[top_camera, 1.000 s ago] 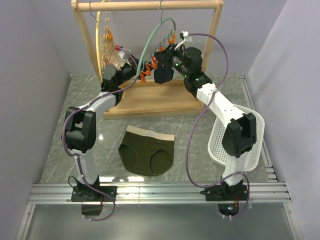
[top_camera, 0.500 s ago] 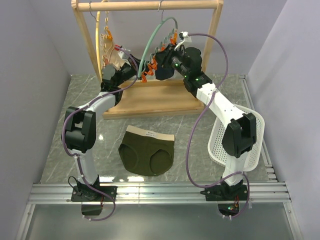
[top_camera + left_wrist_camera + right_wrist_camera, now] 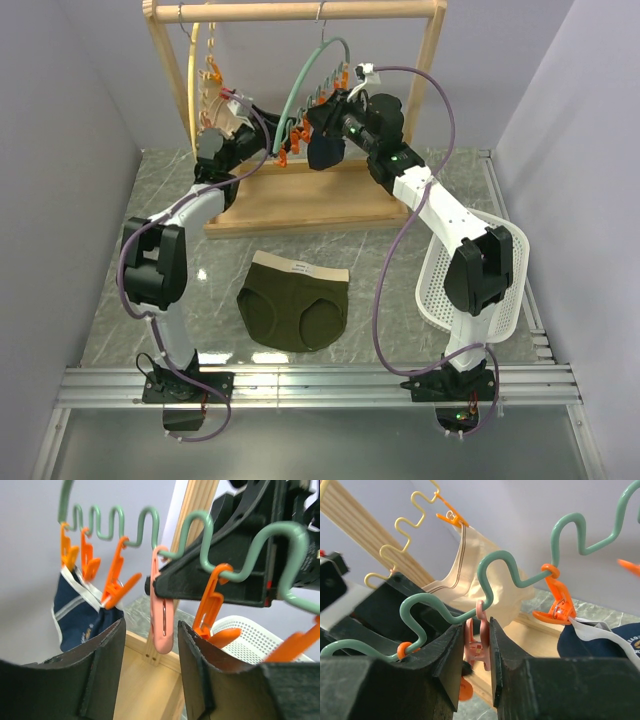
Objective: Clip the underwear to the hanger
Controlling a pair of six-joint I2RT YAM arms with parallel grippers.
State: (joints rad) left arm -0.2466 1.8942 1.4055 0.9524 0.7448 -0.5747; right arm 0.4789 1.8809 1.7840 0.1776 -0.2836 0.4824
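Note:
The dark olive-green underwear (image 3: 293,308) lies flat on the table, away from both grippers. The teal hanger (image 3: 305,85) hangs by its hook from the wooden rack, with orange clips along it. My right gripper (image 3: 476,645) is shut on a pink clip (image 3: 481,642) that hangs from the hanger's wavy wire (image 3: 520,575). My left gripper (image 3: 150,647) is open, with its fingers (image 3: 100,665) either side of and just below the same pink clip (image 3: 163,627), not touching it. In the top view both grippers meet at the hanger's lower end (image 3: 290,135).
A navy garment (image 3: 80,612) hangs from the orange clips. A beige garment (image 3: 485,565) hangs on the cream-yellow hanger (image 3: 405,535). The wooden rack (image 3: 300,200) stands at the back. A white perforated basket (image 3: 480,270) lies at the right.
My left gripper has opened and drawn back slightly from the hanger's clips. My right gripper has stayed at the hanger with only a slight shift.

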